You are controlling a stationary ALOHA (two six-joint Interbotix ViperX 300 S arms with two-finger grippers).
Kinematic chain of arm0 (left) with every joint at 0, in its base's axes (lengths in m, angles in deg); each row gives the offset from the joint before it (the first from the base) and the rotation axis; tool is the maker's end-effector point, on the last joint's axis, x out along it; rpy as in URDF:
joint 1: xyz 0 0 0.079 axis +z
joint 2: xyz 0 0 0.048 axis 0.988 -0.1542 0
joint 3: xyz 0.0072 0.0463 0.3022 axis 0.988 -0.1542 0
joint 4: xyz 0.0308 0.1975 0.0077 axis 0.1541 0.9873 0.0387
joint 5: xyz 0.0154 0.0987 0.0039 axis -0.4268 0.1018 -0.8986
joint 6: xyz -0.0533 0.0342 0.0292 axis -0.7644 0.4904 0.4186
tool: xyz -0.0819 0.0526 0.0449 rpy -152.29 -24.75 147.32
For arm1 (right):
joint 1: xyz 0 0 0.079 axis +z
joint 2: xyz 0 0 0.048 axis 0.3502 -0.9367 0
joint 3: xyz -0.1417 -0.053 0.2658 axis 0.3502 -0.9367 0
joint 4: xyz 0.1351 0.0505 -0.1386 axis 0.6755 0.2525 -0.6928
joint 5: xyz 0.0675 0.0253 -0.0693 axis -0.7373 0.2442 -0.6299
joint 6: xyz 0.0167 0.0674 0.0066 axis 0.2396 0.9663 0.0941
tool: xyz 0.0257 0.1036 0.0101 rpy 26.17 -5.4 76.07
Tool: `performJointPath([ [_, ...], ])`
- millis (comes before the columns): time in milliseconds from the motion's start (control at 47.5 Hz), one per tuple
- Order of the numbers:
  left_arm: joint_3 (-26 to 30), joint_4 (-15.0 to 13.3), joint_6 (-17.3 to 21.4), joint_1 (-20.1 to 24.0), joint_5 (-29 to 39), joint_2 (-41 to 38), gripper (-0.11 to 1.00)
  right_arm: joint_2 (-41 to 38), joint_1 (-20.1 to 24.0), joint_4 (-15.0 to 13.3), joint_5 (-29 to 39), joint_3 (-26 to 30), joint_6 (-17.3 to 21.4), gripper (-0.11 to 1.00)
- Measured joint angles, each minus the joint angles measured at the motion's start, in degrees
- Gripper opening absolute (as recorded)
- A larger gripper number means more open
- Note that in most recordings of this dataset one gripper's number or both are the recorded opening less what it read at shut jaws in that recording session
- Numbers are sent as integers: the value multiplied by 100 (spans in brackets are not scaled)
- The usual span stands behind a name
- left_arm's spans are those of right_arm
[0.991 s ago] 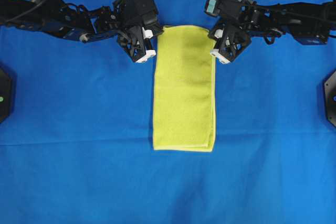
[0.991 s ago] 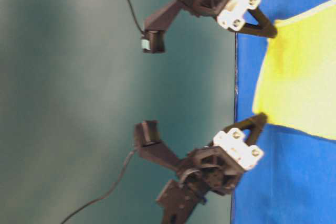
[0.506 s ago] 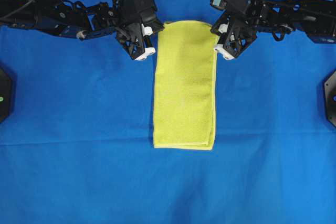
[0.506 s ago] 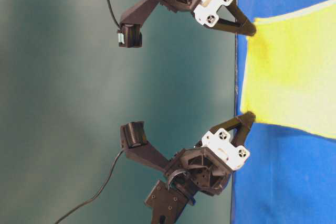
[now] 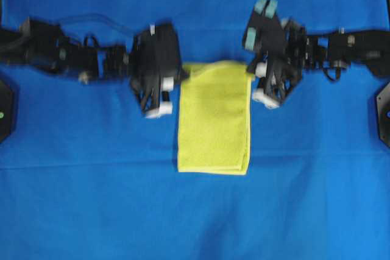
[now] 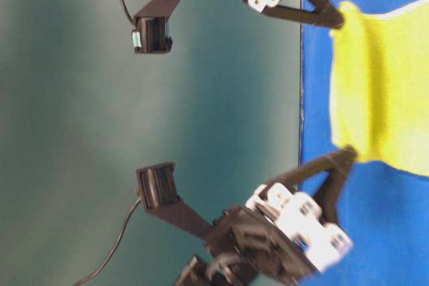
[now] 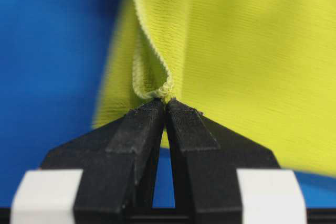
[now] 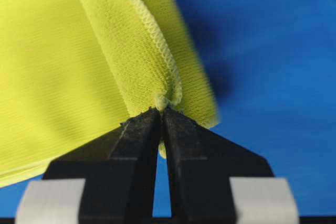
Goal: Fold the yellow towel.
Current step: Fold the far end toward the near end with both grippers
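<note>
- yellow-green fuzzy microfibre towel (image 5: 214,127), folded into a long narrow strip, is seen lying on the big blue cloth (image 5: 91,199) that covers the table.
- the far end of the towel is lifted off the blue cloth and curled over toward the near end, while the near end is left flat.
- the left gripper (image 7: 165,104) is seen with its black fingers pressed together on the far left corner of the towel, right at the paler stitched hem (image 7: 152,59).
- the right gripper (image 8: 161,110) is likewise clamped on the far right corner, the hem being bunched between its tips.
- both corners are held at about the same height in the table-level view.
</note>
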Motion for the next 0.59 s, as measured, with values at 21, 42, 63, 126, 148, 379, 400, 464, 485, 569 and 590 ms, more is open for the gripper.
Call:
performJointPath([
  [21,-9,0,-26,-97,9,0,5,0,79,0,0,-9,26,6],
  [42,-26,0,-70,-193,18,0,5,0,167,0,0,-9,79,6],
  [63,-35,0,-114,-272,44,0,4,9,246,0,0,-18,158,6],
  [126,-62,0,-272,-492,97,0,5,9,483,-9,-9,-26,299,6],
  [148,-70,0,-316,-545,123,0,5,9,571,0,-9,-35,369,6],
  [379,-62,0,-677,-1134,308,0,5,-9,1257,0,0,-35,905,6],
  [400,-62,0,-694,-1187,316,0,5,-18,1310,0,0,-35,958,6],
  [464,-44,0,-747,-1318,325,0,5,-70,1477,0,0,-35,1116,6],
  [485,-35,0,-765,-1362,325,0,5,-88,1521,0,0,-35,1178,6],
  [569,-18,0,-800,-1521,334,-9,4,-176,1705,9,0,-35,1327,6],
  [590,-9,0,-809,-1538,343,-18,5,-202,1723,9,0,-35,1345,6],
])
